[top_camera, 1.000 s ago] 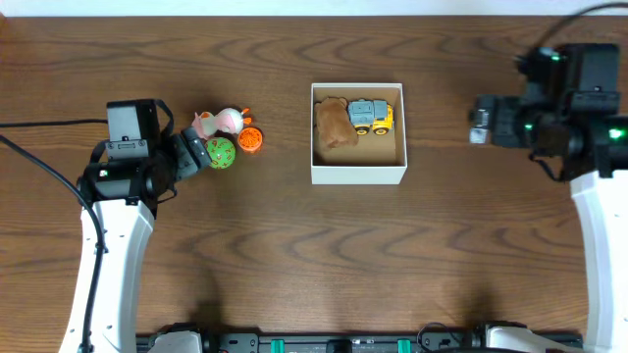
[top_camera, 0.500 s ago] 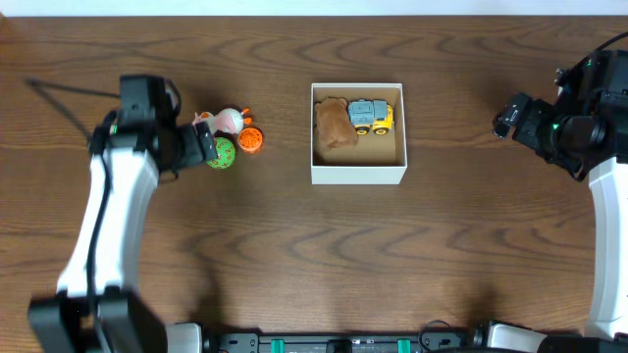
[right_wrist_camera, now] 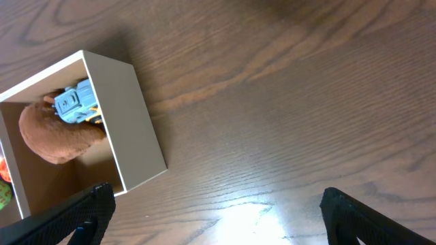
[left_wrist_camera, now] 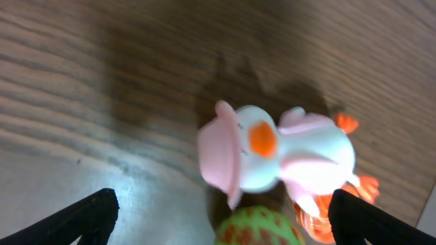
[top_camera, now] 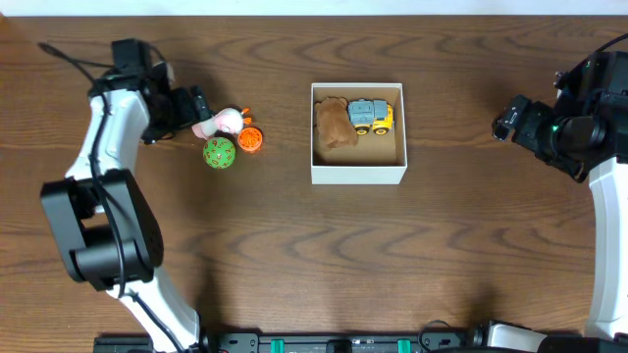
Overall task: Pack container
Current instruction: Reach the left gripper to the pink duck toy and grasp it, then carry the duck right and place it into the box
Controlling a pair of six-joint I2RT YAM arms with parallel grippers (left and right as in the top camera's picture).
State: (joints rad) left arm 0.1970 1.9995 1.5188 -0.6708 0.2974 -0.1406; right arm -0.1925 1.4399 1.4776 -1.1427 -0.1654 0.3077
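Container (top_camera: 358,175) holds brown plush (top_camera: 334,126), blue-yellow truck (top_camera: 371,115); left hand (left_wrist_camera: 225,209), right hand (right_wrist_camera: 218,204) both spread, empty.

The left arm (top_camera: 106,137) and right arm (top_camera: 608,226) are white rounded links joined by black housings. A black cable (top_camera: 74,57) trails at upper left; a green light (top_camera: 555,126) glows at right.

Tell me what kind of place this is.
Likely a robot test bench, not a home: a wooden table, a left arm and right arm at it, a container holding toys.
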